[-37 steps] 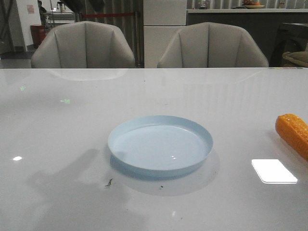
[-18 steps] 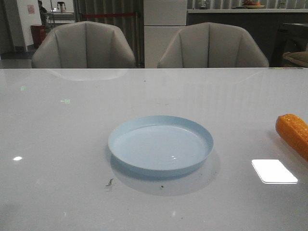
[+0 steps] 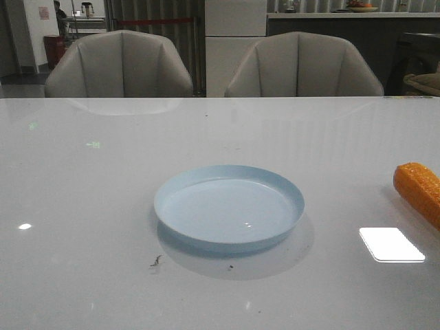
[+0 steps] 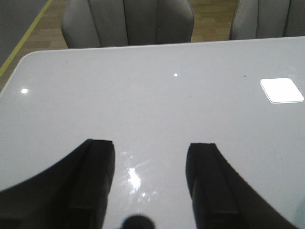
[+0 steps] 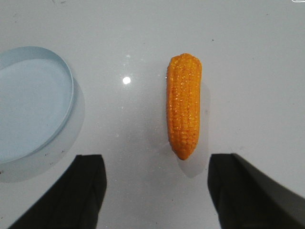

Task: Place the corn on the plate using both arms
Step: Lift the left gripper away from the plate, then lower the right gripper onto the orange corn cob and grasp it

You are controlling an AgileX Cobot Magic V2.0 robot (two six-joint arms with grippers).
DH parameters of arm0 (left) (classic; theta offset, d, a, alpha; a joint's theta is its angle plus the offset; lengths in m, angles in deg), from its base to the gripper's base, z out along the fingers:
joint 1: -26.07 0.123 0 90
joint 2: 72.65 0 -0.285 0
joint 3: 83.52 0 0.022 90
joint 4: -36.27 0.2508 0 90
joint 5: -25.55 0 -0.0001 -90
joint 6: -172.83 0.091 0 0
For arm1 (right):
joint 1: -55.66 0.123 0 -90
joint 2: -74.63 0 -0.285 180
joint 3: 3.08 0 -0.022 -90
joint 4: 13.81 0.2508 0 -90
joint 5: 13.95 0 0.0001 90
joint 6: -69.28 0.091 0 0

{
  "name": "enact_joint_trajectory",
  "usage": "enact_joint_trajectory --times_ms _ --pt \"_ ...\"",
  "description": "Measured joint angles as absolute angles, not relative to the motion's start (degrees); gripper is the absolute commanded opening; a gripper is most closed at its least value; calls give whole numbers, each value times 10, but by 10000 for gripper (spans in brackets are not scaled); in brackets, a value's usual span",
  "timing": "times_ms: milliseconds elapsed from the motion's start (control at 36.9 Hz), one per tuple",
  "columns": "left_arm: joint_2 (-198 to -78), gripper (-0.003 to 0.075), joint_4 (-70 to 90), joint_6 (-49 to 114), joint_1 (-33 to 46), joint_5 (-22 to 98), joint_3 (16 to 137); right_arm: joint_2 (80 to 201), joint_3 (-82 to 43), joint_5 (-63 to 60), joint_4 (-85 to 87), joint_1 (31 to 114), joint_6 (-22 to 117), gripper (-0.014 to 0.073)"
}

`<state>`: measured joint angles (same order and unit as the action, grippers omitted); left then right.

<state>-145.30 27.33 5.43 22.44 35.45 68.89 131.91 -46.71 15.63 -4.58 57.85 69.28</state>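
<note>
So the plate (image 3: 229, 208) is sitting empty around the middle of the white desk (image 3: 89, 185), and the corn (image 3: 419, 190) is lying flat on the desk well off to its right, partly cut off by the edge of the front view. Nothing is touching the corn. From the right wrist view the right gripper (image 5: 157, 188) hangs over the cob with its fingers (image 5: 86, 191) spread wide apart, the tapered tip of the corn pointing back toward the gap between them and the plate's rim just off to one side. The left gripper (image 4: 150, 183) is over a bare bit of desk, fingers (image 4: 95, 181) also apart and holding nothing. Two grey chairs (image 3: 120, 63) sit behind the desk.
</note>
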Motion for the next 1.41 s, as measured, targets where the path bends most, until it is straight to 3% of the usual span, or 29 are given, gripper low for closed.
enact_joint_trajectory --times_ms 217,434,868,1411 --pt "-1292 407 272 55 224 293 495 1345 -466 167 -46 579 693 561" --pt "-1176 407 267 55 224 305 434 1463 -417 166 -46 579 693 561" --pt "-1165 407 267 55 224 397 431 1709 -248 165 -72 579 693 561" --pt "-1164 407 267 55 224 420 431 1836 -222 154 -94 579 693 561"
